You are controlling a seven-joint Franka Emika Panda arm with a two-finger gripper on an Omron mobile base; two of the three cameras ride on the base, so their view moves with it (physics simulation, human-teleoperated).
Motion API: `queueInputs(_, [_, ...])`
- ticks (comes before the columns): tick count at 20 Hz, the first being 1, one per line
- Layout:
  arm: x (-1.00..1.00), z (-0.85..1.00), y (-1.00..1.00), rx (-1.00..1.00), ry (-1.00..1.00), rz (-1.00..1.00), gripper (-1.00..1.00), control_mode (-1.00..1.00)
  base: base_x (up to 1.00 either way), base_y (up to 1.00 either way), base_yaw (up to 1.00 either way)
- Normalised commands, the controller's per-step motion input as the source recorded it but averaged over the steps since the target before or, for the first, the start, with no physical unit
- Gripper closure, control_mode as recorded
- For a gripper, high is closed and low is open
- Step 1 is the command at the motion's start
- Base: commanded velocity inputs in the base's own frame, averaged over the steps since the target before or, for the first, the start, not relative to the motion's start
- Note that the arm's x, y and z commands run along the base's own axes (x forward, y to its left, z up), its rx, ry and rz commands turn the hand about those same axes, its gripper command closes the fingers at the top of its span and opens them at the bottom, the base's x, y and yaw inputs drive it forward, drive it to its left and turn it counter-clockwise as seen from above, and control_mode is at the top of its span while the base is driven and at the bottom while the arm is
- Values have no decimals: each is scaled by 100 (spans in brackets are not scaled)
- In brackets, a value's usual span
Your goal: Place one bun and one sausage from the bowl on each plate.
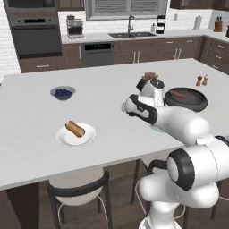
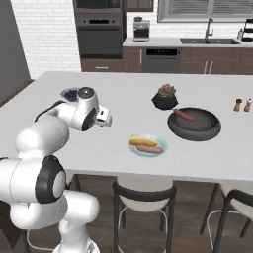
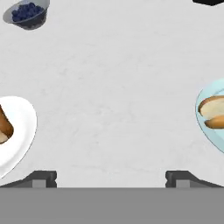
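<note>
Gripper (image 3: 111, 177): jaws spread wide, holding nothing, above bare counter (image 3: 118, 87) between the 2 plates. White plate (image 1: 76, 135) with 1 bun (image 1: 75, 129) to one side; blue-green plate (image 2: 147, 146) with bun (image 2: 139, 141) and sausage (image 2: 150, 148) opposite. Dark bowl (image 2: 194, 125), beyond the blue-green plate, holds 1 sausage (image 2: 184, 115).

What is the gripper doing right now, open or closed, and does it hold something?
Gripper: open, jaws wide apart, holding nothing, above bare counter between the white plate and the blue-green plate.

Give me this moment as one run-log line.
gripper: open, empty, above counter | blue-green plate: bun, sausage | white plate: bun | bowl: one sausage
</note>
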Motion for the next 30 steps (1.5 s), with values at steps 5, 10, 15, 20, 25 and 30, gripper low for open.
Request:
queueInputs(5, [0,0,0,0,0,0,-100,100,1,-100,-5])
queueInputs(10, [0,0,0,0,0,0,-100,100,-12,-100,0])
queueInputs(15, [0,0,0,0,0,0,-100,100,39,-100,5])
queueInputs(20, [0,0,0,0,0,0,-100,100,60,-25,23])
queueInputs(25, [53,0,-1,2,-1,11,-100,-100,20,15,9])
queueInputs(30, [100,-4,11,2,12,7,-100,-100,0,0,0])
